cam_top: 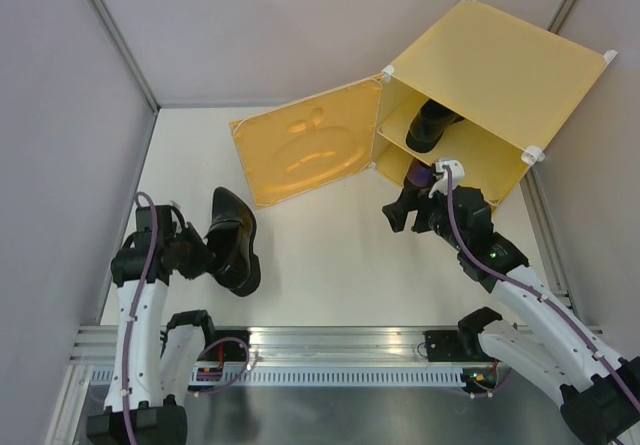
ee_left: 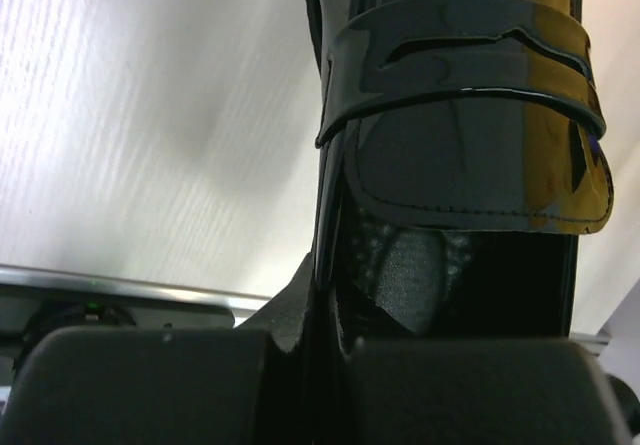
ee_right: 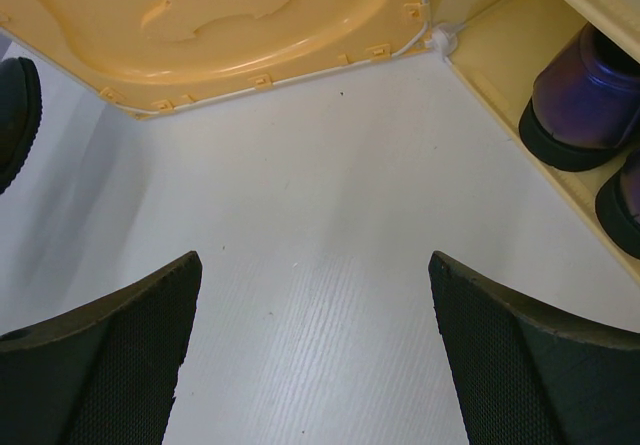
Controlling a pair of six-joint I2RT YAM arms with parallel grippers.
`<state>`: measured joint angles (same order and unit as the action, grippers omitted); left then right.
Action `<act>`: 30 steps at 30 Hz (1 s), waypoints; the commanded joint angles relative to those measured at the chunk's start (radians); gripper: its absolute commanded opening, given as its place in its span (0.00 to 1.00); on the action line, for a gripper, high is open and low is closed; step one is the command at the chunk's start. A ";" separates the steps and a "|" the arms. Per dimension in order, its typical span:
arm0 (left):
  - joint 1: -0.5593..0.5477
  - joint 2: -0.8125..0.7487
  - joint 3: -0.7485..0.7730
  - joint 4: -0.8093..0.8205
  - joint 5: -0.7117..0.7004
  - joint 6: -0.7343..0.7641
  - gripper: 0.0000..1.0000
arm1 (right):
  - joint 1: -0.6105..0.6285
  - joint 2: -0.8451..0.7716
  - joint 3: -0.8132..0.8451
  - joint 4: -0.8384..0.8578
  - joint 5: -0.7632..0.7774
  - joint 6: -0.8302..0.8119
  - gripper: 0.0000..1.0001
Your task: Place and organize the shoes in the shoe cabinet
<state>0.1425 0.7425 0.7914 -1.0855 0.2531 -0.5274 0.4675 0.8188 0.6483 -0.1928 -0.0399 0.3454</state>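
The yellow shoe cabinet stands at the back right, its apple-embossed door swung open to the left. One black shoe lies on its upper shelf. Two dark purple shoes sit heel-out in the lower compartment. My left gripper is shut on the side wall of the other black shoe at the table's left; in the left wrist view its glossy strap fills the frame above the gripper. My right gripper hangs open over bare table just outside the cabinet's lower opening, with nothing between its fingers.
The open door juts out over the middle of the table, between the two arms. Grey walls close in the left, back and right sides. An aluminium rail runs along the near edge by the arm bases.
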 commanded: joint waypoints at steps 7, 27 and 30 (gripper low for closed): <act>-0.030 -0.063 -0.023 -0.062 0.271 0.058 0.02 | 0.003 0.003 0.093 -0.025 -0.026 0.033 0.98; -0.673 0.251 0.169 0.324 0.157 -0.058 0.02 | 0.002 -0.001 0.172 -0.086 0.020 0.018 0.98; -0.747 0.349 0.222 0.418 0.078 -0.069 0.02 | 0.002 -0.038 0.183 -0.120 0.034 0.015 0.98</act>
<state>-0.5552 1.0485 0.9237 -0.8795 0.4198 -0.5247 0.4675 0.8215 0.7826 -0.2825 -0.0341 0.3744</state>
